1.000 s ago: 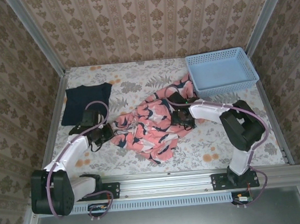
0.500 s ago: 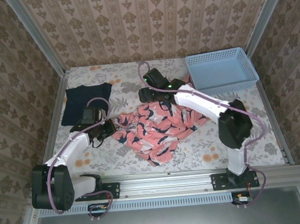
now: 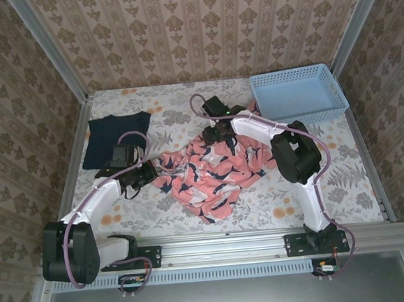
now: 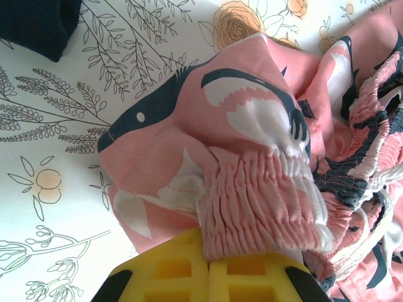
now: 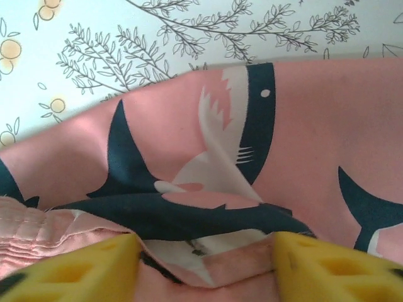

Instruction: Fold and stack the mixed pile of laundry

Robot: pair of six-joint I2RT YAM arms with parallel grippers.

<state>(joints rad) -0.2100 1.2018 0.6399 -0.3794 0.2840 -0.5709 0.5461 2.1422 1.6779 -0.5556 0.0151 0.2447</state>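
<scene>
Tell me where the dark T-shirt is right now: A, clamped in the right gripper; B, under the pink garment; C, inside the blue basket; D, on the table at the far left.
D: the dark T-shirt lies folded on the table at the far left, apart from the basket and the pink garment.

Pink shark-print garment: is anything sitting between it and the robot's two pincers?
Nothing visible does. The left pincer is shut on the pink garment at its gathered elastic edge, and the right pincer stands open with a fold of the same cloth between its yellow fingers.
</scene>
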